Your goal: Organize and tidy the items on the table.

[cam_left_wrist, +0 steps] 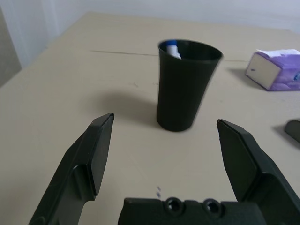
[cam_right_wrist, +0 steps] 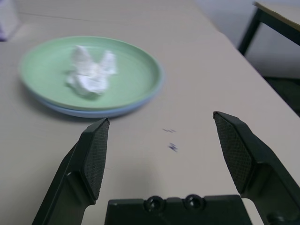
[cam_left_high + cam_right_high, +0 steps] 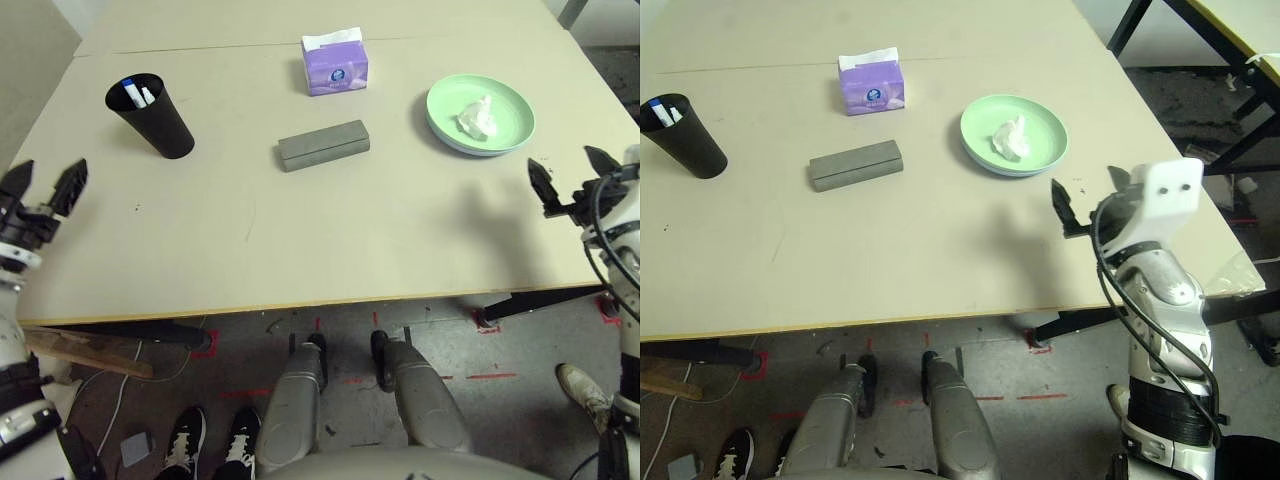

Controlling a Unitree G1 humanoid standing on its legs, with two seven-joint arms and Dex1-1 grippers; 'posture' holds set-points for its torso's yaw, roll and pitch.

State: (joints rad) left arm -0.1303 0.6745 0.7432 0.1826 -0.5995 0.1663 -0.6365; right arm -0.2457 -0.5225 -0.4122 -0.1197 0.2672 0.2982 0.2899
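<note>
Beige table (image 3: 300, 240) bare near front edge; both jaws wide, empty; cup (image 3: 152, 115) apparently holds markers.

The pale beige worktop (image 3: 330, 250) carries a black cup (image 3: 152, 116), a grey case (image 3: 323, 145), a purple tissue box (image 3: 335, 65) and stacked plates (image 3: 510, 125).

No readable text
Purple tissue box (image 3: 336, 66) has a round blue logo on its front, too small to read.

Matte beige table (image 3: 300, 240), matte black cup (image 1: 187, 84), crumpled paper tissue (image 2: 91, 72).
</note>
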